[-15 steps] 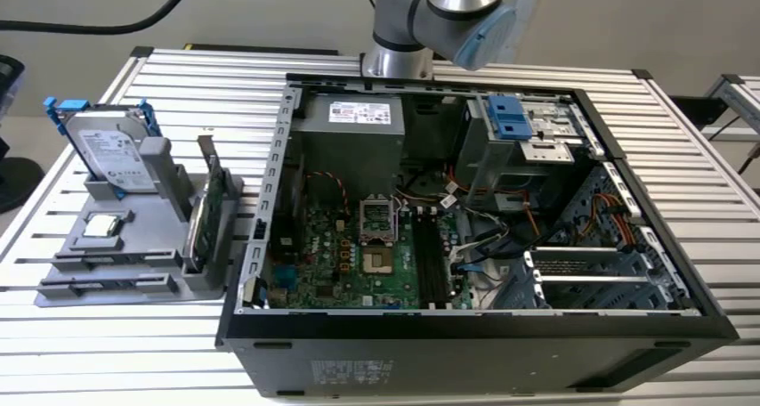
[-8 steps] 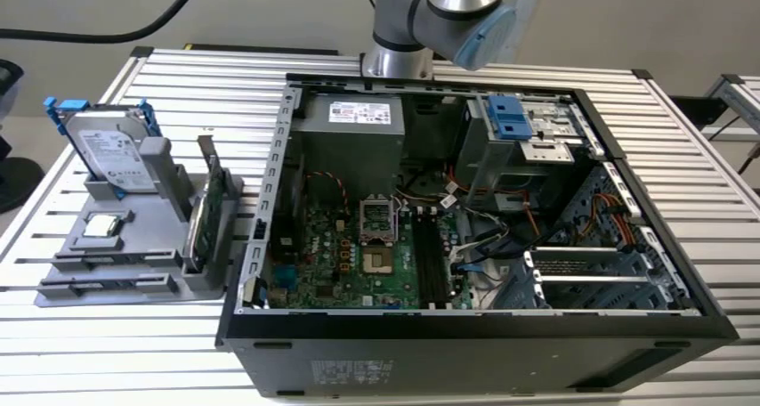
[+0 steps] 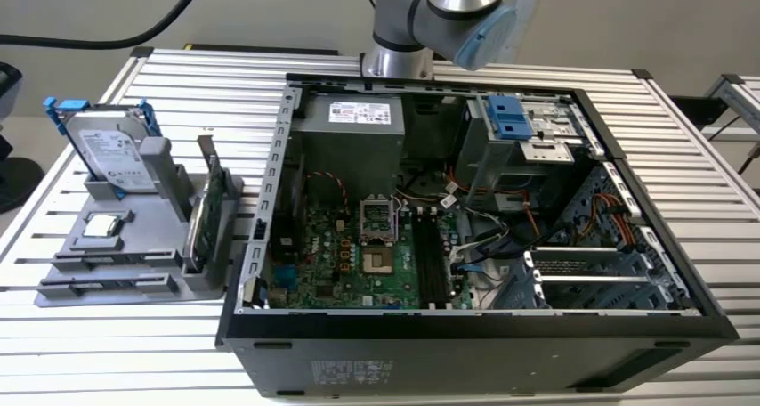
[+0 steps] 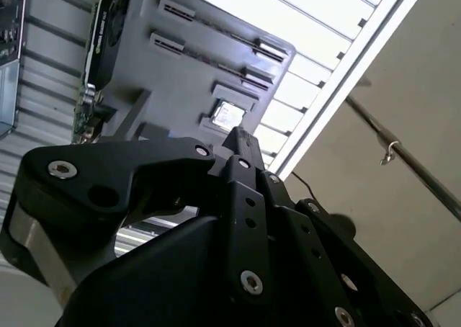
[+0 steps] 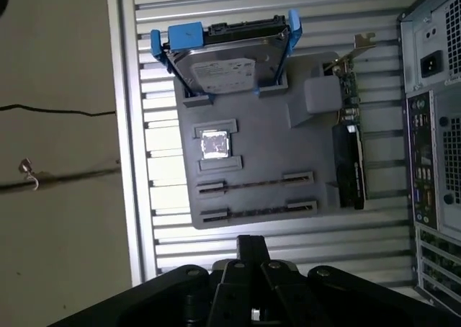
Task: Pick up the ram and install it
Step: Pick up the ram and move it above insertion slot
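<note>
In both wrist views my gripper (image 5: 252, 243) (image 4: 242, 137) hangs high above the slatted table, over the near edge of the grey parts holder (image 5: 259, 150). Its black fingers are pressed together, shut, with nothing between them. The holder's two long narrow slots (image 5: 256, 185) each hold a thin stick on edge. The ram is in view as these two sticks. Long dark memory slots (image 3: 428, 259) run beside the processor socket on the motherboard, and I cannot tell whether a stick sits in them. In the exterior view the arm (image 3: 451, 14) rises behind the open computer case (image 3: 475, 321).
The holder also carries a silver hard drive with blue rails (image 5: 220, 53) (image 3: 113, 148), a green card on edge (image 5: 349, 154) (image 3: 208, 215) and a small square chip (image 5: 215, 143). The case's rear panel (image 5: 436, 125) stands beside the holder. A table edge and floor (image 5: 57, 161) lie on the other side.
</note>
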`<state>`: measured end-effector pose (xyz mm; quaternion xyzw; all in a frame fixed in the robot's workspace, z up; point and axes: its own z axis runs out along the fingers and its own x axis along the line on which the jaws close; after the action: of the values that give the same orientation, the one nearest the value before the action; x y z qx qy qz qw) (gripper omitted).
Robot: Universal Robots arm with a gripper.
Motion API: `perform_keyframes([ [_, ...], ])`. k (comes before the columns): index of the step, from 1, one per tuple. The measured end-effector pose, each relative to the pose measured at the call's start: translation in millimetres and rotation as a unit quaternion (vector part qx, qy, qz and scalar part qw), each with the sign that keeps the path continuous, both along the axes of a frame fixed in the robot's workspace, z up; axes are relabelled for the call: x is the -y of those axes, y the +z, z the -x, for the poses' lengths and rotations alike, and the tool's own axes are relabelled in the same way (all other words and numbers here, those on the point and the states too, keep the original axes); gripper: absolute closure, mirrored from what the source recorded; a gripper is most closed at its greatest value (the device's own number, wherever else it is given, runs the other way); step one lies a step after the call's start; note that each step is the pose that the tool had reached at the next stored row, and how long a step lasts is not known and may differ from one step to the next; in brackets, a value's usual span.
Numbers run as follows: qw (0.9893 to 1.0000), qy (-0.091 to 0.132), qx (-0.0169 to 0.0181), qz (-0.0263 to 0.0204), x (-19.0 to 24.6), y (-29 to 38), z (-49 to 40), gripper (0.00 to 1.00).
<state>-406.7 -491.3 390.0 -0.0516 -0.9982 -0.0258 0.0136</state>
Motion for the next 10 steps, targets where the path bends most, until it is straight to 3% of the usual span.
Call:
perform_keyframes([
  [10, 1.0, -0.01, -0.0001, 0.0, 0.0, 0.1, 0.0, 1.0],
])
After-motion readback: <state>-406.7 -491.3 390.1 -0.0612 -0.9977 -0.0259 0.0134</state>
